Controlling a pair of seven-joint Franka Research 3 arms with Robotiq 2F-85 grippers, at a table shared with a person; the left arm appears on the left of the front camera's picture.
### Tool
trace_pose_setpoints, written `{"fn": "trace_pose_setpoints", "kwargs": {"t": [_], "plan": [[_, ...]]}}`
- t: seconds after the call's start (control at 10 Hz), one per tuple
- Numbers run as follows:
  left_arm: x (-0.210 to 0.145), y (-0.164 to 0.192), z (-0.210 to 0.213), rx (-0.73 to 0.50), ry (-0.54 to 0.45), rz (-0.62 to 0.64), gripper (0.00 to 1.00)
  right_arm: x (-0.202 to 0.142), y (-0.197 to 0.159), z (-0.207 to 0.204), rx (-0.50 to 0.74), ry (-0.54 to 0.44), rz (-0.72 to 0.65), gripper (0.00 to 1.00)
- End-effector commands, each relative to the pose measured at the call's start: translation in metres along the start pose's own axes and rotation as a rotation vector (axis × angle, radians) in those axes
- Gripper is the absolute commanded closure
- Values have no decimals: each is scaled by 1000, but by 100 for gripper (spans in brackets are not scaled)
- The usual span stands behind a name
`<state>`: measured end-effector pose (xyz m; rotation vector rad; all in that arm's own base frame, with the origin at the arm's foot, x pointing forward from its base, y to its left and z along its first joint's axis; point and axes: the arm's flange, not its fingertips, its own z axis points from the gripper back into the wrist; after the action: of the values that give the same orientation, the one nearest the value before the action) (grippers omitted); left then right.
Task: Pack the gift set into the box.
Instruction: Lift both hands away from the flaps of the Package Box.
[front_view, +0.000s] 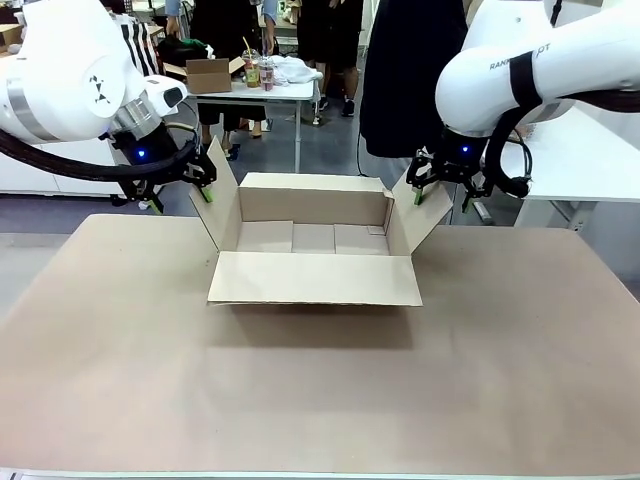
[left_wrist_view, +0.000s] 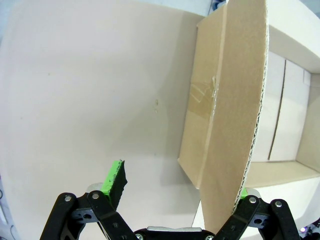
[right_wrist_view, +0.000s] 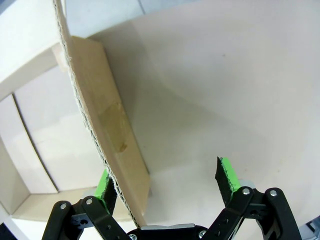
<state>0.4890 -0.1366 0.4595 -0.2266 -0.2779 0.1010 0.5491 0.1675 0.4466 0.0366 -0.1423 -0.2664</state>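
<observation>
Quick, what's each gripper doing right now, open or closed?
Left gripper: open, astride the left flap of the box.
Right gripper: open, astride its right flap.

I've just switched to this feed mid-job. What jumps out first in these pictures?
The open box in the middle of the table catches the eye first, its floor bare cardboard. An arm flanks it on each side: the left gripper straddles the raised left flap with its fingers apart, and the right gripper does the same at the right flap.
</observation>
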Motion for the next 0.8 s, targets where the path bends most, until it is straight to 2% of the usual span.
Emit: {"fn": "trace_pose_setpoints", "kwargs": {"t": [0.0,0.7], "plan": [[0,-1,1,16,-11,5,0,1,5,0,-26,0,-16,0],[0,-1,1,16,-11,5,0,1,5,0,-26,0,-16,0]]}}
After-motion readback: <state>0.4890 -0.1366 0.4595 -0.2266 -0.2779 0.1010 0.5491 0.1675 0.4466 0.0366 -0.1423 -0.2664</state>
